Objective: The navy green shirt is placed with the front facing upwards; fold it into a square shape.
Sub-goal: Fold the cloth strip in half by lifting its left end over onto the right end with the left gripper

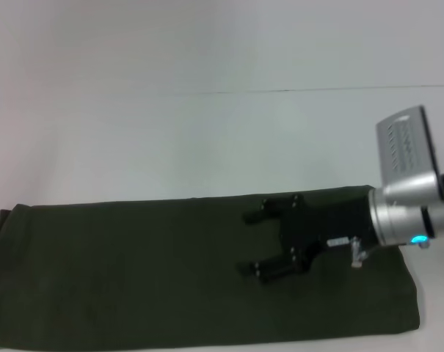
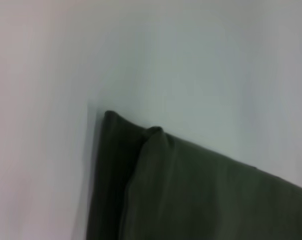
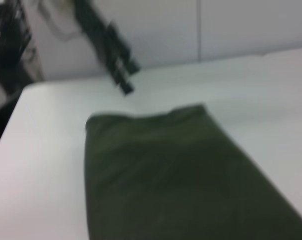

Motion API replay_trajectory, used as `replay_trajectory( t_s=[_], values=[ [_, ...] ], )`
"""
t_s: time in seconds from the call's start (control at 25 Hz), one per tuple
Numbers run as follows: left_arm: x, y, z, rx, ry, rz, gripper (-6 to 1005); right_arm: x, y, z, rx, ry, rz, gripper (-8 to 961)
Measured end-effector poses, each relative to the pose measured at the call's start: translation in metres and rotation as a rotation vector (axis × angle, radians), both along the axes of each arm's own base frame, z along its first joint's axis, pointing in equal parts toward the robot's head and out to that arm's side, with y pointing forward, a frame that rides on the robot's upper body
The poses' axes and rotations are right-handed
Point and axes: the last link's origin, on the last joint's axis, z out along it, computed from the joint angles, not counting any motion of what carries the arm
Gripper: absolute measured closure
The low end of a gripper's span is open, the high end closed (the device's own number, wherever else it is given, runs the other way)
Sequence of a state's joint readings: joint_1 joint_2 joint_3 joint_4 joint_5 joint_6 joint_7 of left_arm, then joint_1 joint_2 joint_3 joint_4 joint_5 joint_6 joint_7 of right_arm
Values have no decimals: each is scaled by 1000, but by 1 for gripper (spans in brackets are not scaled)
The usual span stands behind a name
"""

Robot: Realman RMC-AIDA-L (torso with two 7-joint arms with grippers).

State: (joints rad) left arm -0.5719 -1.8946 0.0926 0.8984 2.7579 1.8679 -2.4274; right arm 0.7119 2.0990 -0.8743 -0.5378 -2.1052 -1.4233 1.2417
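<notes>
The navy green shirt [image 1: 133, 271] lies on the white table [image 1: 207, 132] as a long, flat band, already folded lengthwise; in the head view it runs from nine o'clock to about four o'clock along the near edge of the table; the cloth is matte, dark olive, soft-looking, with only faint creases; no print shows on the upper face.

The right gripper [image 1: 252, 243] comes in from three o'clock, above the right end of the shirt; its black fingers [image 1: 264, 210] stand apart, one toward the far edge of the cloth and one toward the middle, with nothing between them; whether they touch the fabric cannot be told; behind them sits a silver cylindrical wrist [image 1: 401, 213] with a small blue-green light, and a grey ribbed box above it.

The left wrist view gives what the head view does not: a shirt corner [image 2: 141, 140] where two layers overlap, the upper fold rounded and slightly raised over a darker lower layer; the left gripper's own fingers do not show there.

The right wrist view looks along the folded band [image 3: 165, 175] to its far short end, which lies straight with soft corners; beyond it, the left gripper [image 3: 122, 71] hangs over the bare table, dark and blurred; its fingers cannot be read as apart or together.
</notes>
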Motion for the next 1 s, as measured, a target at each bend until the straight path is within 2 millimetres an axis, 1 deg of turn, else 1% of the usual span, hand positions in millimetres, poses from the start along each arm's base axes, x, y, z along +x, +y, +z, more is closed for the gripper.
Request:
replay_trajectory(
  t_s=[0.16,0.36,0.56,0.72,0.8,0.88,1.0],
  values=[
    [1,4,-2,-27,16,30,108,2,-4,-9,8,-15,59,37],
    [5,13,-4,-57,60,27,109,3,-6,-12,13,3,60,37],
    [5,25,-11,-126,201,-28,109,5,-11,-17,-10,-2,48,37],
    [5,31,-11,-121,234,-37,109,8,-12,-21,-14,-8,31,38],
    [6,32,-10,-116,231,-36,108,9,-12,-23,-10,-11,24,37],
    [11,31,-11,-127,176,-34,108,9,-11,-24,-4,-16,16,37],
    [24,27,-23,-185,52,-68,108,10,-9,-24,2,-21,9,37]
  ],
)
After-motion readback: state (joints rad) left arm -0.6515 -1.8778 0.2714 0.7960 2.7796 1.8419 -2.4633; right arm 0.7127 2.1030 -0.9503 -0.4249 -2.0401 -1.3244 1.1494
